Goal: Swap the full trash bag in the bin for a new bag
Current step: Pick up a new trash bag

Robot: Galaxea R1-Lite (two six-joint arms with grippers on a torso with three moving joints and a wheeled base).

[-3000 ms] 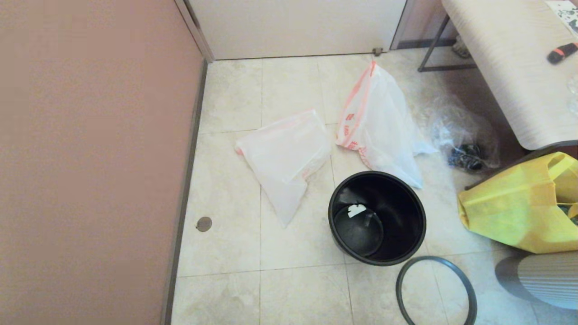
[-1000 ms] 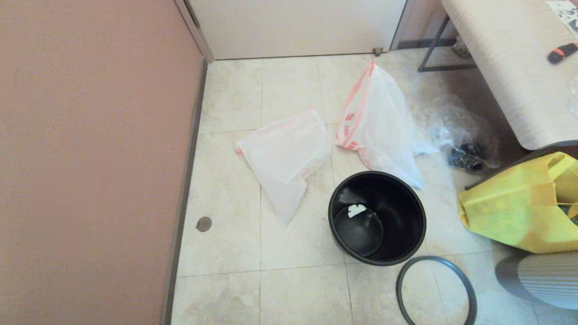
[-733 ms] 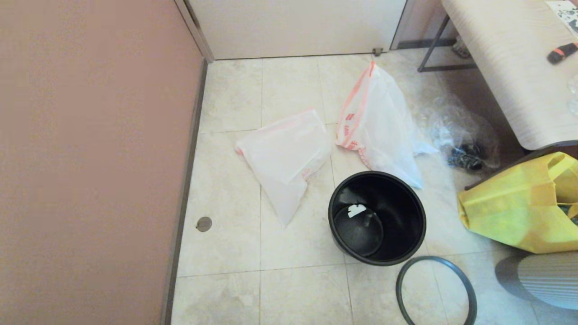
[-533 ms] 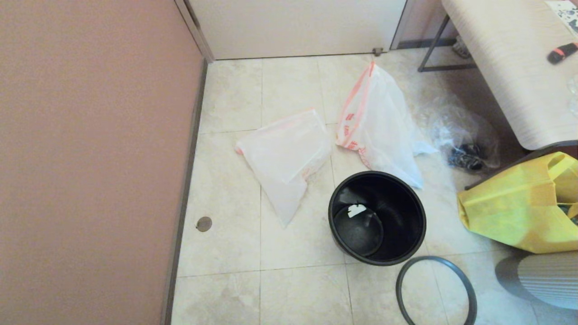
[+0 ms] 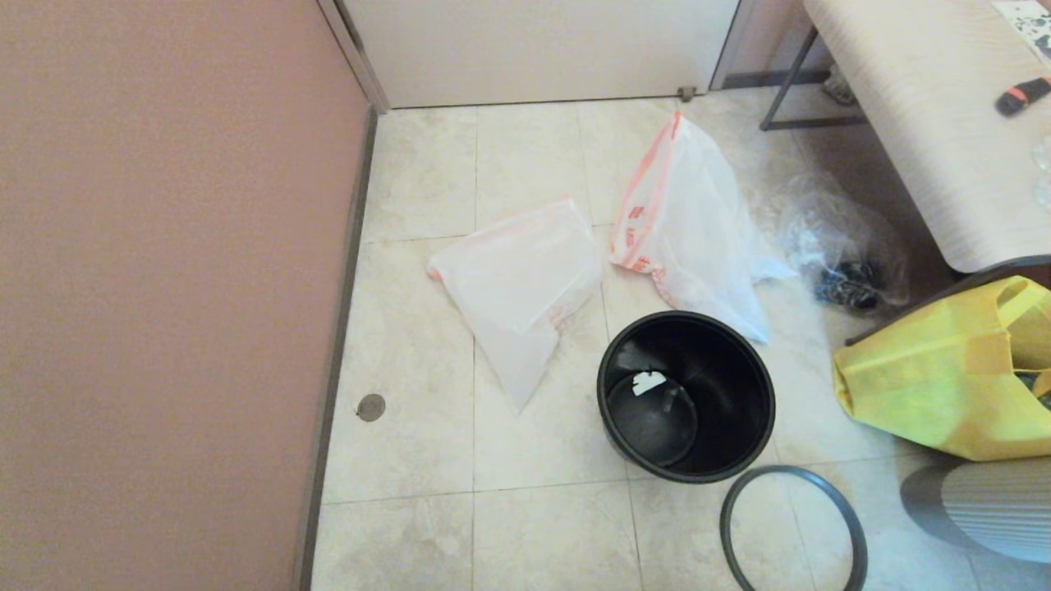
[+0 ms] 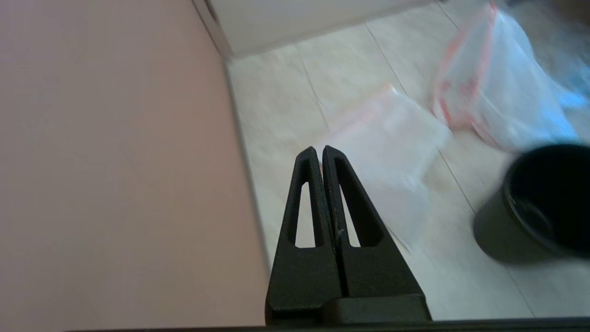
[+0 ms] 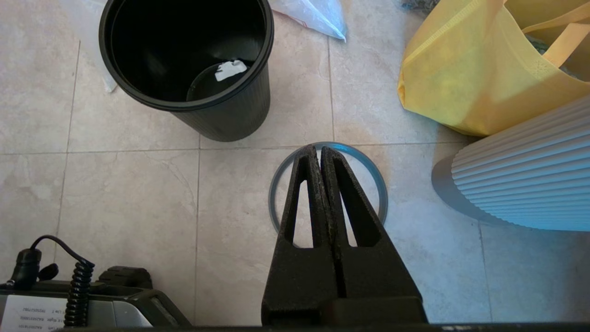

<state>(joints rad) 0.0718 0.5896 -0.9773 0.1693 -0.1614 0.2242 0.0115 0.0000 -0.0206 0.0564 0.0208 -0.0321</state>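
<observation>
Bin (image 5: 686,396) upright on the tiled floor (image 5: 410,460), mouth open, no liner in it, just a small white scrap (image 5: 648,382) at the bottom (same scrap shows in the right wrist view). Its rim ring (image 5: 792,530) is off, lying flat on the floor just beside the bin on the near-right side, not touching it as far as I can see. Full trash bag (image 5: 694,230) sits on the floor behind the bin, bulky, red-orange band running up its left edge to a peak, its lower corner reaching right to the bin's far rim. New bag (image 5: 519,287) lies flat and limp to the left of the full one, pink edge band toward the far side, a tail of it pointing down-left of the bin; apart from the bin. Clear bag with dark items (image 5: 842,246) further right by the table (image 5: 928,123), yellow tote (image 5: 944,377) right of the bin, a ribbed white object (image 5: 993,509) below it. Neither arm shows from the head. Left gripper (image 6: 321,150) hangs in the air with fingers pressed together, nothing between them, aimed toward the new bag near the pink wall (image 5: 164,287). Right gripper (image 7: 320,149) also pinched closed and empty, hovering above the rim ring, bin just beyond it.
</observation>
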